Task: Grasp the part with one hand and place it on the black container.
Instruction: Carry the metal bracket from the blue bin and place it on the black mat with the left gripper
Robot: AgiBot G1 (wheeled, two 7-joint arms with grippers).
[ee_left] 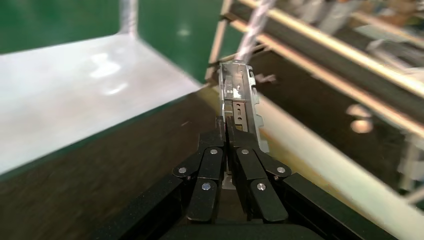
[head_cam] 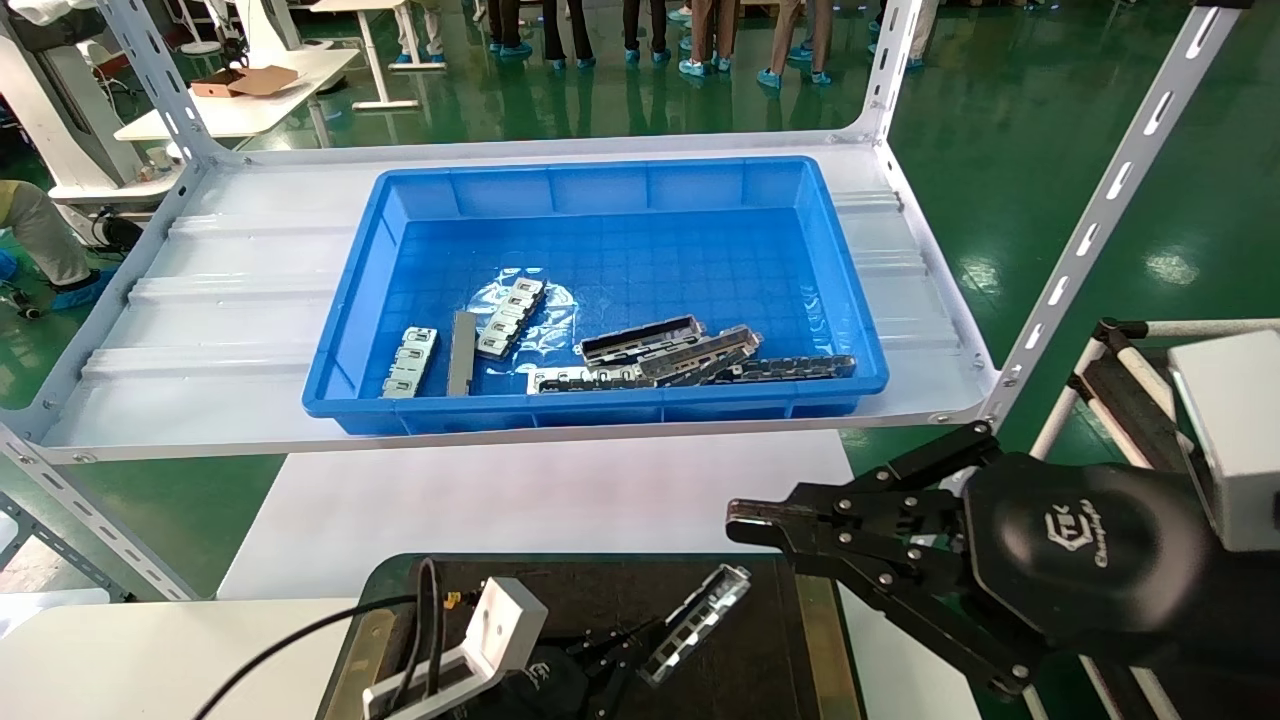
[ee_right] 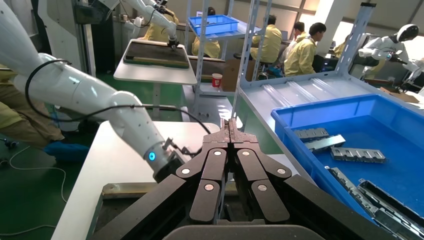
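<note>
My left gripper (head_cam: 640, 650) is at the bottom of the head view, over the black container (head_cam: 770, 660). It is shut on the part (head_cam: 697, 620), a slim silver-grey channel bar with notched sides. In the left wrist view the part (ee_left: 241, 102) sticks out forward from between the closed fingertips of the left gripper (ee_left: 225, 125), held above the container's dark floor (ee_left: 110, 165) near its brass side strip (ee_left: 320, 160). My right gripper (head_cam: 745, 520) is shut and empty, hovering at the right above the container's far right corner; in the right wrist view its fingers (ee_right: 230, 131) are pressed together.
A deep blue bin (head_cam: 600, 190) sits on the white shelf (head_cam: 230, 330) ahead and holds several more metal parts (head_cam: 690, 360). Slanted shelf posts (head_cam: 1100, 210) stand at the right and left. A white table (head_cam: 540, 500) lies under the shelf. People stand beyond.
</note>
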